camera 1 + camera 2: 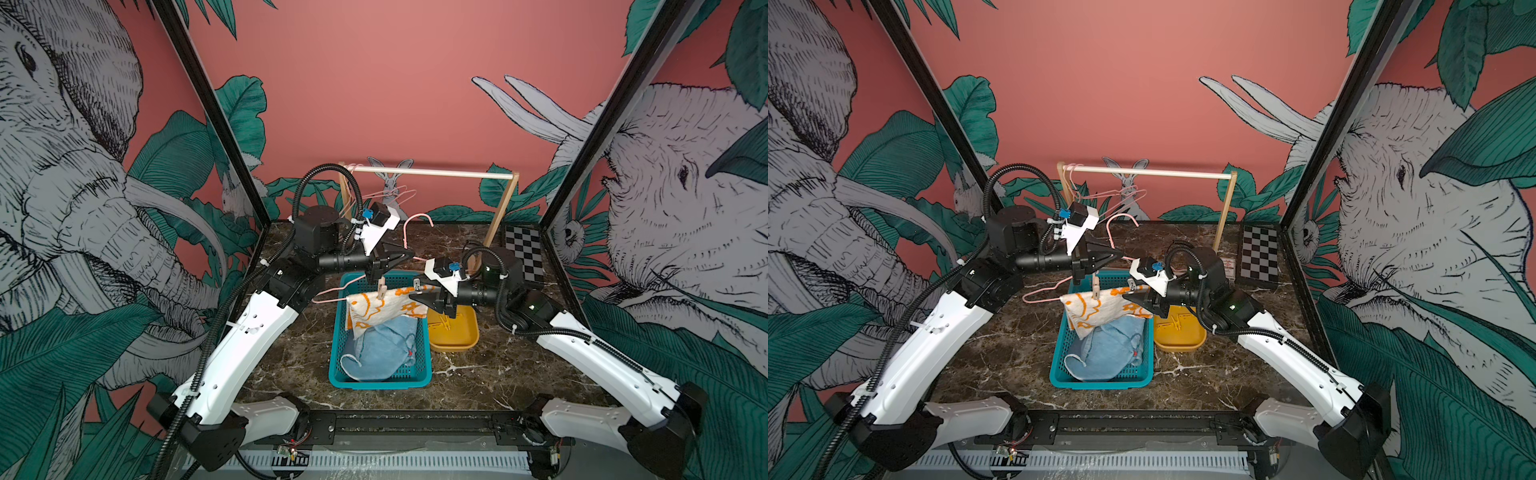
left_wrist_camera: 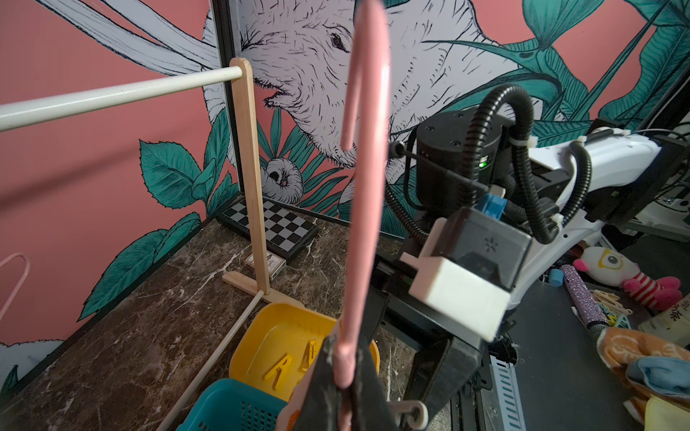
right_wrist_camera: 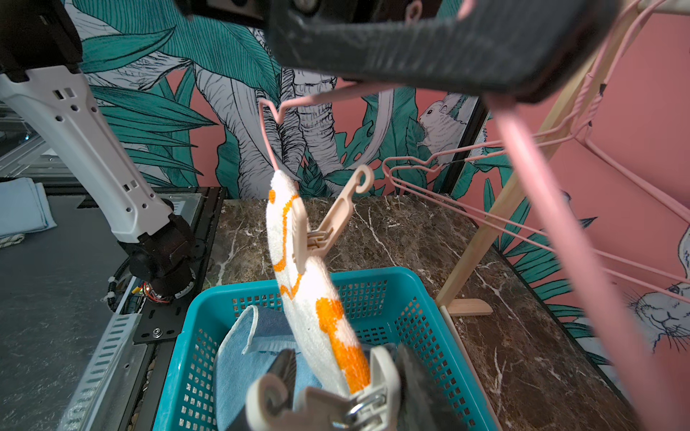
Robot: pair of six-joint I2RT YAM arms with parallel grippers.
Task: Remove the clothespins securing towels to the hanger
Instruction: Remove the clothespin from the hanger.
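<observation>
Above the basket rim, left gripper clamps the hanger; right gripper brackets the end clothespin, squeeze unclear.

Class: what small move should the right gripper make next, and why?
Probably close the right gripper on the clothespin to spring it open: its jaws straddle that pin, which clips the towel to the hanger held by the left gripper.

Two beige clothespins on cream towel
</observation>
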